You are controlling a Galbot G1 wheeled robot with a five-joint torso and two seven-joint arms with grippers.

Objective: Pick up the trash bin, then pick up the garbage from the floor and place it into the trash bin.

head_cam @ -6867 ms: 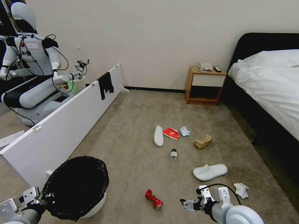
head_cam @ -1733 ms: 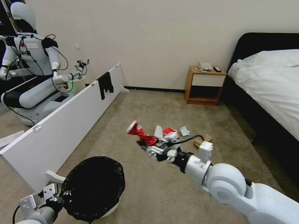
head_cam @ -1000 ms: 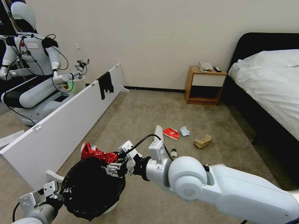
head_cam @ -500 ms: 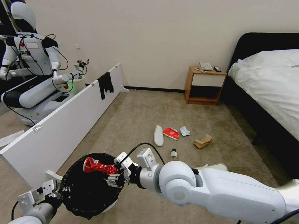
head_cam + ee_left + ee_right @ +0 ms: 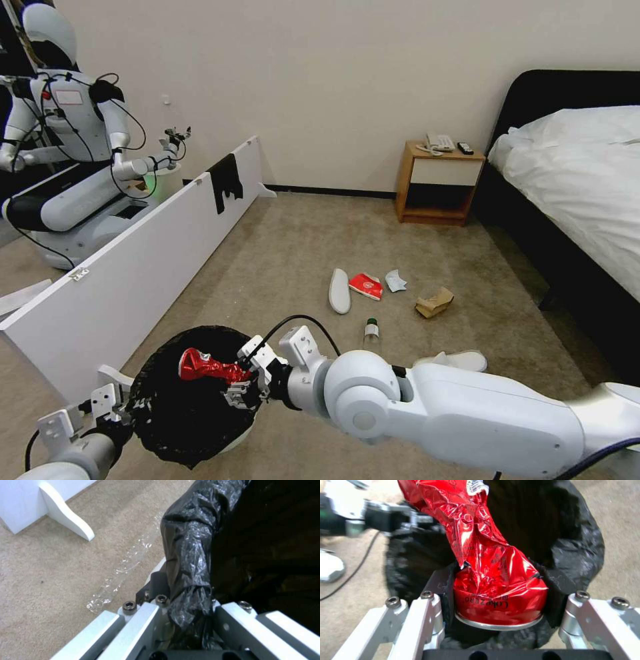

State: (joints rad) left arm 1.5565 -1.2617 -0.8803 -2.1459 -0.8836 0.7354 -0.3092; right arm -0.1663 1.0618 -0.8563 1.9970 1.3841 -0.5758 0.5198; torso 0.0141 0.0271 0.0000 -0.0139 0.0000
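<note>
Underfoot, the floor [image 5: 300, 227] is beige carpet, with litter lying well apart from the robot. Nearer, the trash bin [image 5: 190, 400] hangs off the carpet, and the left gripper [image 5: 186, 620] has its jaws clamped on the black bag folded over the rim; plastic this light should carry easily, though a slick liner may slide under the fingers. Over the bin's mouth the right gripper [image 5: 496, 602] has its pads pressed on either side of the round base of the crushed red can [image 5: 486, 562], the twisted end pointing into the bag. Thin crumpled metal like this looks nearly weightless and springy, with sharp creases; the intact base seems the firmest place to grip
</note>
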